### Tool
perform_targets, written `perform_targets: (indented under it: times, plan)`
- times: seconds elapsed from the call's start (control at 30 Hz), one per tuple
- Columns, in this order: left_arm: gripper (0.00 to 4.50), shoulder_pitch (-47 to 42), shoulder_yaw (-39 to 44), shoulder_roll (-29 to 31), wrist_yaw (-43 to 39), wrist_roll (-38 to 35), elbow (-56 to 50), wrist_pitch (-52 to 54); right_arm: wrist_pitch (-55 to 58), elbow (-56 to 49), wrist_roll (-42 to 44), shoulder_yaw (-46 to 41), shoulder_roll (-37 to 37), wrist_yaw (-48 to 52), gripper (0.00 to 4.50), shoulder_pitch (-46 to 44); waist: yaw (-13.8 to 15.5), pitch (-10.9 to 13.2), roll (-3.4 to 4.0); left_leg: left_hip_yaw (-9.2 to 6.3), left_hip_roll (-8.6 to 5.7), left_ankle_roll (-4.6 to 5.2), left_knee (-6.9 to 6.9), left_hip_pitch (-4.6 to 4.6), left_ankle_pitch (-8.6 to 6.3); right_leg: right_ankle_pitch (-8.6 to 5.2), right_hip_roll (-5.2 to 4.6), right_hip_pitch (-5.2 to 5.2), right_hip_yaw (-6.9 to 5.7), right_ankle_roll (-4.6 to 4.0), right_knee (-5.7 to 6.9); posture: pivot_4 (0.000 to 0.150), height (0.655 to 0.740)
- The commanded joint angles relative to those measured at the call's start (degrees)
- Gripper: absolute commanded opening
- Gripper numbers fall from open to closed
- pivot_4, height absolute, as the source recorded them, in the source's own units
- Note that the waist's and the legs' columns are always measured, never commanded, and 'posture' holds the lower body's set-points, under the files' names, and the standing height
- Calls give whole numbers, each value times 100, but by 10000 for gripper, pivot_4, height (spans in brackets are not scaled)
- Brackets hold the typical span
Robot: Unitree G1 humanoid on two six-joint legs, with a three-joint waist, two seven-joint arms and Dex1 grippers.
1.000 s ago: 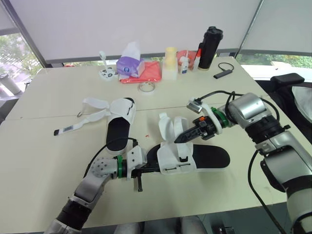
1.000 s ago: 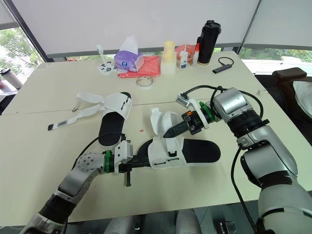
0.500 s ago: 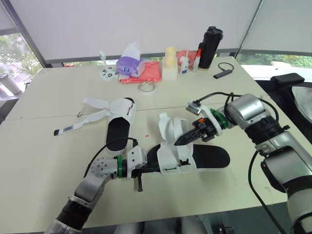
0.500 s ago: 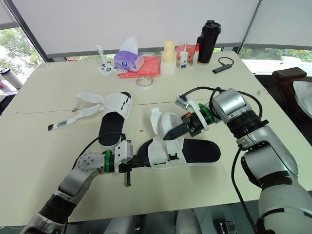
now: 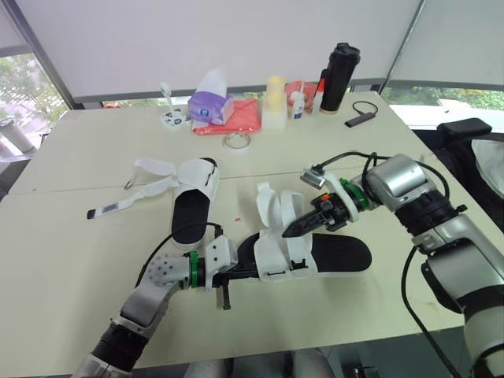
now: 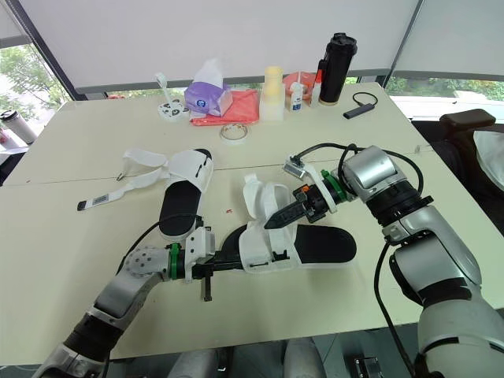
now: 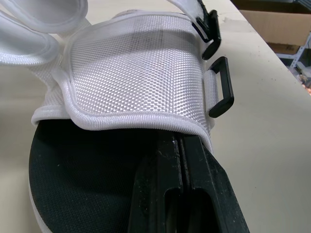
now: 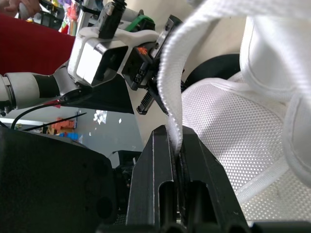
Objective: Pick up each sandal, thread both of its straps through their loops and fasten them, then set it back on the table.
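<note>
The sandal lies at the lower centre of the table, black sole flat and white mesh upper raised. Both arms are at work on it. The left gripper comes in from the lower left with its fingers closed narrow on the sole's edge, just under the hem of the mesh. The right gripper reaches in from the right and pinches a white strap between its closed fingers, above the upper.

Over the past second the right gripper has dipped a little lower and closer to the mesh, taking the strap with it. The left gripper and the sandal have not shifted. That points to the strap being drawn on through its loop, already fed. In the left wrist view the nearer black loop on the sandal's side stands empty and the farther one has a white strap through it, but neither strap appears fastened.

The second sandal waits left of centre, its straps splayed open toward the left, apparently untouched. By this reckoning the task is at an early stage.
</note>
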Motion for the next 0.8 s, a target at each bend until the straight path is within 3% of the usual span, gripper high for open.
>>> perform_targets:
  times: [0.03, 0.47, 0.8]
  plan:
    - [0, 45, -142, -25, -24, 91, 30, -22, -78, -114, -15, 61, -72, 60, 487, 81, 0, 0, 0, 0, 0, 0, 0, 0, 0, 0, 0, 0, 0, 0, 0, 1500, 7400]
    - [0, 38, -141, -13, -28, 85, 19, -10, -720, 16, -407, 40, -183, -27, 487, 331, 0, 0, 0, 0, 0, 0, 1, 0, 0, 0, 0, 1, 0, 0, 0, 1500, 7400]
    - [0, 9, -137, -21, -28, 90, 55, -23, -269, -1161, 12, -129, -609, -42, 487, 746, 2, 0, 0, -2, -1, 0, 3, 0, 0, 0, -1, 4, 0, 0, -1, 1500, 7400]
